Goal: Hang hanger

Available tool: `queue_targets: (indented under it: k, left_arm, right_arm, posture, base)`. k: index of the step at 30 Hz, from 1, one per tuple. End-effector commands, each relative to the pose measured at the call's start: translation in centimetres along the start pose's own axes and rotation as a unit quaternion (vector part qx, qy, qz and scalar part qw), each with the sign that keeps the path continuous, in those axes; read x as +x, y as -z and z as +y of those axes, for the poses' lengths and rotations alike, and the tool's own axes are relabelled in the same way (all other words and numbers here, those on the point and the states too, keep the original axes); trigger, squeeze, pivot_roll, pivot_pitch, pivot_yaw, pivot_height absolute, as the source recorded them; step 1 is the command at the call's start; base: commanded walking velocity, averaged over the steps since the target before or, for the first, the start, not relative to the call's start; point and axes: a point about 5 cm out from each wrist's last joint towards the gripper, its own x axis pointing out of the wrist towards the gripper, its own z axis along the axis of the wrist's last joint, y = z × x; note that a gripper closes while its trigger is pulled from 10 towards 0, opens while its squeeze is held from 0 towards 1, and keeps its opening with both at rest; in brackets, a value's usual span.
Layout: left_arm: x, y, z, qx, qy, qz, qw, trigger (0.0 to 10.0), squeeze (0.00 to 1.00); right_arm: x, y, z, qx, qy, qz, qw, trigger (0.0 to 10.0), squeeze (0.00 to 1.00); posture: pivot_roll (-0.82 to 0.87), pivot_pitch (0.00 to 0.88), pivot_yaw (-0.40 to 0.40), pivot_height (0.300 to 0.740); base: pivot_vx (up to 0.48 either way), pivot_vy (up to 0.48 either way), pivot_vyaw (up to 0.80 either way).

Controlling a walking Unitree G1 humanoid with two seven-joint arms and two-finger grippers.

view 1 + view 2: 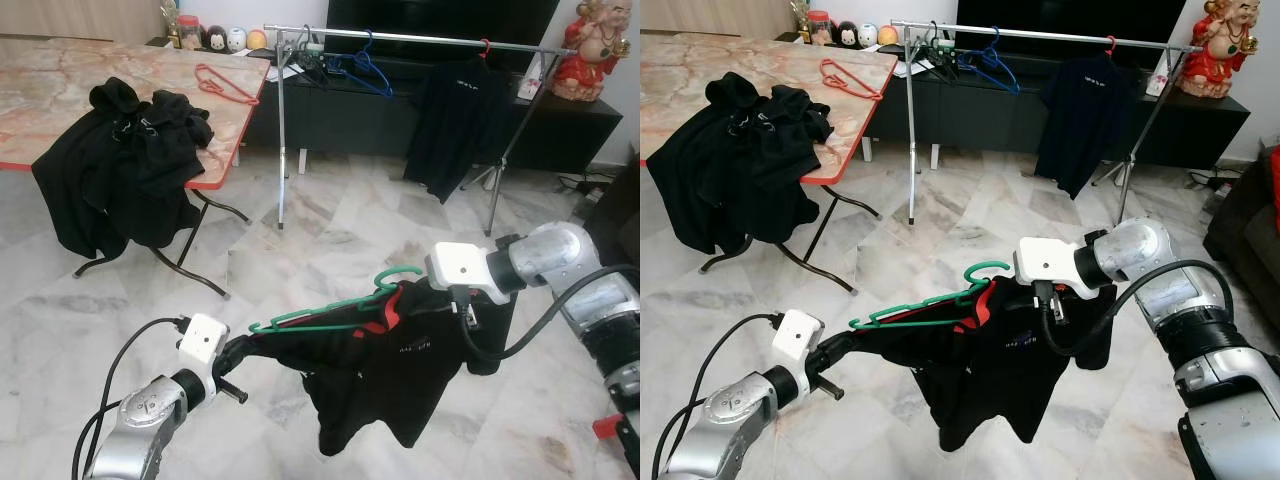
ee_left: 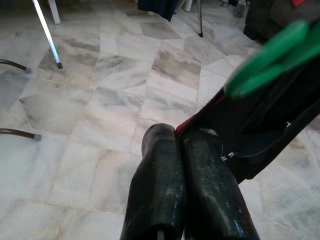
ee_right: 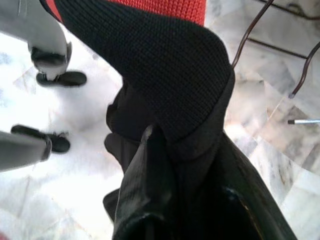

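Both end effectors are clamped on the black shirt [image 1: 385, 370]: left end effector [image 1: 247, 350] on one shoulder, right end effector [image 1: 462, 305] on the other. The green hanger [image 1: 330, 312] is only partly inside it, its left half still outside. Next, get its left end into the shirt.

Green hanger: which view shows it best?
Left eye view: the green hanger's hook and left half show, outside the black shirt. Right eye view is about as good. Left wrist view has a blurred green piece; right wrist view shows fabric.
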Motion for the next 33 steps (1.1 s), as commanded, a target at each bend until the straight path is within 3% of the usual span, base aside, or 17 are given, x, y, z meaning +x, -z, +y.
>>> queue_targets:
  k: [1, 7, 11, 14, 19, 21, 23, 26, 33]
  left_arm:
    - [-2.3, 3.4, 2.7, -0.014, -0.092, 0.080, 0.992, 0.0, 0.00]
    - [-2.3, 3.3, 3.1, -0.008, -0.100, 0.081, 0.992, 0.0, 0.00]
    - [-2.3, 3.1, 3.3, -0.005, -0.103, 0.078, 0.992, 0.0, 0.00]
    - [-2.3, 2.9, 3.3, 0.003, -0.101, 0.077, 0.992, 0.0, 0.00]
    - [-2.4, 2.8, 3.5, 0.007, -0.100, 0.078, 0.992, 0.0, 0.00]
    - [-2.4, 2.6, 3.5, 0.013, -0.097, 0.077, 0.992, 0.0, 0.00]
    - [-2.4, 2.3, 3.5, 0.017, -0.090, 0.074, 0.993, 0.0, 0.00]
    - [-2.3, 2.2, 3.3, 0.028, -0.077, 0.078, 0.994, 0.0, 0.00]
    - [-2.2, 2.5, 3.0, 0.033, -0.070, 0.088, 0.993, 0.0, 0.00]
  right_arm:
    - [-4.5, 2.2, -0.5, 0.010, 0.041, 0.094, 0.995, 0.0, 0.00]
    - [-4.3, 2.3, -0.2, 0.007, 0.016, 0.096, 0.995, 0.0, 0.00]
    - [-4.0, 3.2, -0.2, -0.016, 0.018, 0.161, 0.987, 0.0, 0.00]
    - [-3.9, 4.1, 0.0, -0.045, 0.012, 0.230, 0.972, 0.0, 0.00]
    - [-3.6, 3.6, -0.4, -0.061, 0.019, 0.230, 0.971, 0.0, 0.00]
    - [-3.6, 3.5, -0.8, -0.088, 0.036, 0.256, 0.962, 0.0, 0.00]
    - [-3.3, 3.3, -1.1, -0.101, 0.047, 0.257, 0.960, 0.0, 0.00]
    - [-2.6, 2.2, -1.6, -0.098, 0.071, 0.205, 0.971, 0.0, 0.00]
    - [-2.3, 1.7, -1.9, -0.092, 0.087, 0.185, 0.975, 0.0, 0.00]
  posture:
    - [-0.01, 0.011, -0.108, 0.716]
    - [-0.01, 0.011, -0.108, 0.716]
    - [-0.01, 0.011, -0.108, 0.716]
    - [-0.01, 0.023, -0.105, 0.716]
    - [-0.01, 0.023, -0.105, 0.716]
    - [0.00, 0.026, -0.106, 0.716]
    - [0.00, 0.026, -0.106, 0.716]
    - [0.00, 0.026, -0.106, 0.716]
    - [0.00, 0.025, -0.106, 0.716]
  base:
    - [0.000, 0.000, 0.00]
    - [0.000, 0.000, 0.00]
    - [0.000, 0.000, 0.00]
    - [0.000, 0.000, 0.00]
    - [0.000, 0.000, 0.00]
    - [0.000, 0.000, 0.00]
    - [0.000, 0.000, 0.00]
    - [0.000, 0.000, 0.00]
    - [0.000, 0.000, 0.00]
